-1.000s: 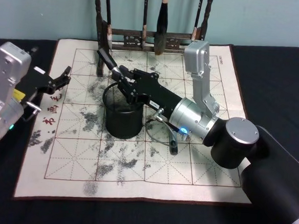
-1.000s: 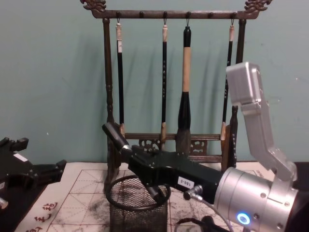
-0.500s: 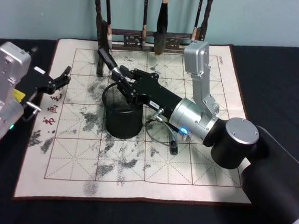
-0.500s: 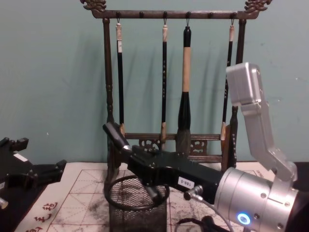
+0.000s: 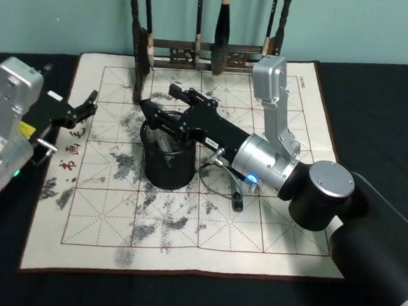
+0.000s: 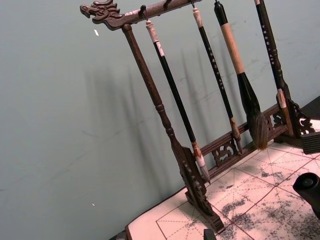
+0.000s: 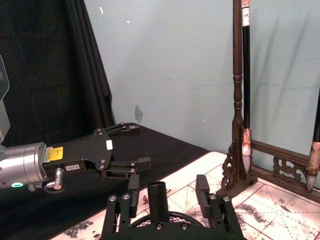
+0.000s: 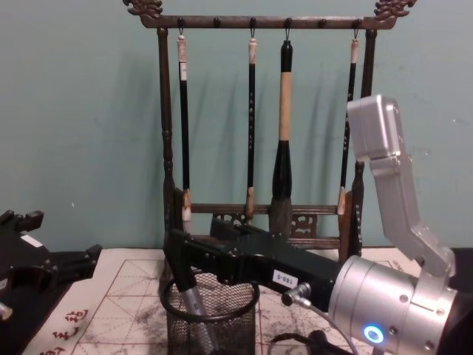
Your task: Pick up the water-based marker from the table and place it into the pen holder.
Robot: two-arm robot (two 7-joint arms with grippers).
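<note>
The water-based marker (image 8: 185,285), dark on top and grey below, leans inside the pen holder (image 8: 211,325), a black wire-mesh cup on the calligraphy mat. Its dark end (image 7: 156,197) pokes up above the rim. My right gripper (image 5: 166,108) hovers just over the pen holder (image 5: 168,166), open, with one finger on each side of the marker and not touching it. In the right wrist view the fingers (image 7: 133,187) stand apart around the marker's end. My left gripper (image 5: 88,106) rests open at the mat's left edge, away from the cup.
A tall dark wooden rack (image 8: 251,111) of hanging calligraphy brushes stands right behind the cup at the back of the mat. The ink-stained gridded mat (image 5: 255,219) lies on a black tablecloth. A cable (image 5: 223,186) loops beside the cup under my right arm.
My right gripper opened and let go of the marker, which dropped from above the rim into the pen holder and now leans inside. The left arm has not moved.
</note>
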